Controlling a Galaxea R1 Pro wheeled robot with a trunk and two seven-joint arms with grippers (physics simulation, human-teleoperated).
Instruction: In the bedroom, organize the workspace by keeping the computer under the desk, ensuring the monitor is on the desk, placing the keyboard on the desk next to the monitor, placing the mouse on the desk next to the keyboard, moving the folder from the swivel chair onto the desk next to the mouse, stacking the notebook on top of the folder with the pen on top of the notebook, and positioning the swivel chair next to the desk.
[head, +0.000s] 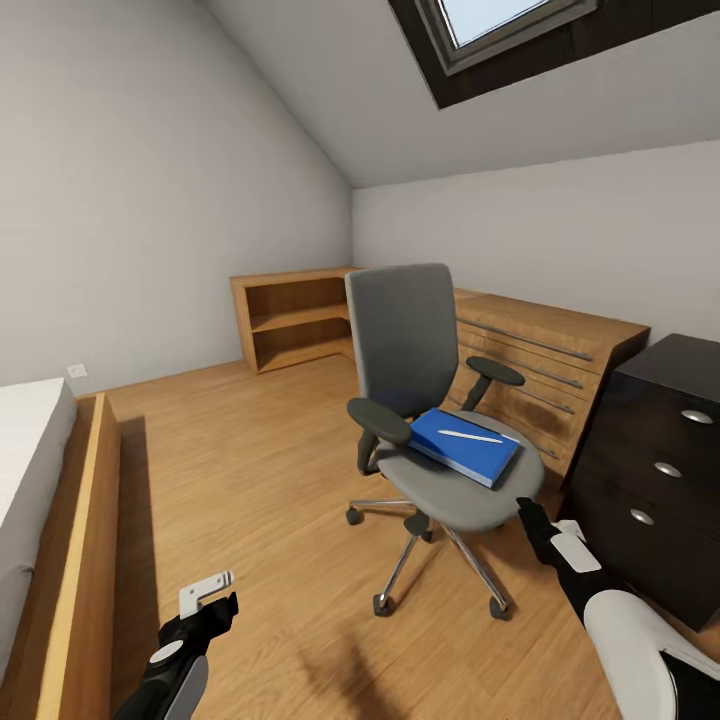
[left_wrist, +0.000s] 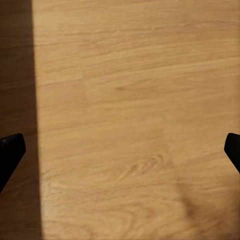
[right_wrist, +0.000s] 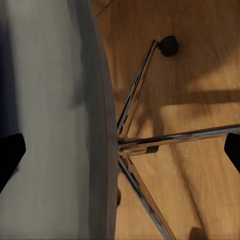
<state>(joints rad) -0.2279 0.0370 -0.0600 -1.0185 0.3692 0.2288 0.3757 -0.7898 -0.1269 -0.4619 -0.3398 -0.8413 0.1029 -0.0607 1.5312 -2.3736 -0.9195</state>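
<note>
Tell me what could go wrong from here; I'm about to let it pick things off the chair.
The swivel chair stands on castors, so a nudge from the right gripper, close to the seat edge, may roll it away. The pen lies loose on the blue book and could roll off if that is lifted tilted.

It is an attic bedroom at home: sloped ceiling with skylight (head: 500, 25), bed (head: 30, 470), wooden floor (head: 250, 480), low shelf (head: 290, 320).
</note>
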